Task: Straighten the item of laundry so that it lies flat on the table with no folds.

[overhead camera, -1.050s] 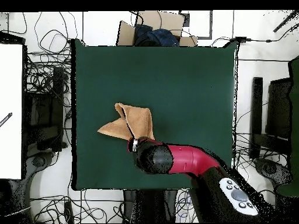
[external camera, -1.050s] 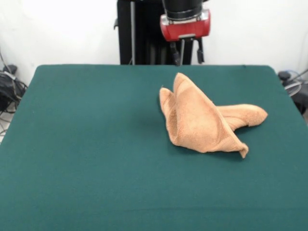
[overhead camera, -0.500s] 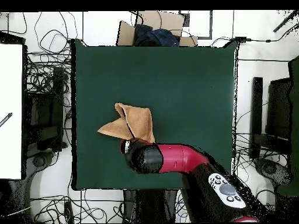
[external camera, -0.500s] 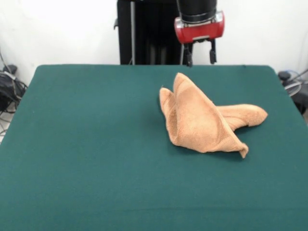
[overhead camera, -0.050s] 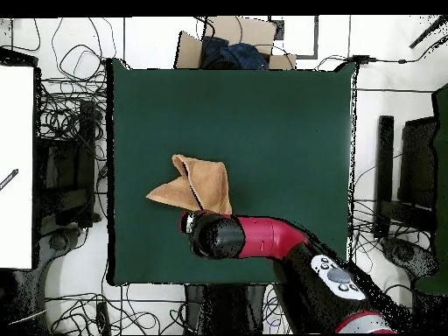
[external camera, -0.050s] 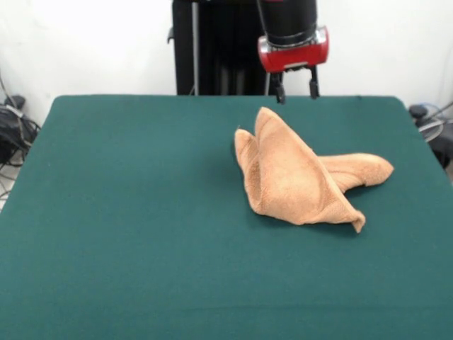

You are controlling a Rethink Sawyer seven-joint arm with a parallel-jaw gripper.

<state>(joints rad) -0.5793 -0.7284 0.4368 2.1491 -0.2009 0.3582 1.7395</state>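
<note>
Cardboard box (overhead camera, -0.050s: 229, 42) w/ dark blue cloth (overhead camera, -0.050s: 232, 55) inside sits just past table's far edge, overhead view. Tangled black cables (overhead camera, -0.050s: 70, 131) cover floor at left. White board (overhead camera, -0.050s: 16, 166) lies at far left.

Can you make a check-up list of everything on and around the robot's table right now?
Surface: green table, nothing on it but the towel.
Job's thing: orange towel still folded and bunched into a peaked heap, not flat.
Clutter: nothing seen on the table.
Hand: the hand hangs open above the table's far edge, behind the towel, not touching it.
Cables: tangled wires lie on the floor round the table.
Surroundings: cardboard box beyond one table edge; white board at the side.
</note>
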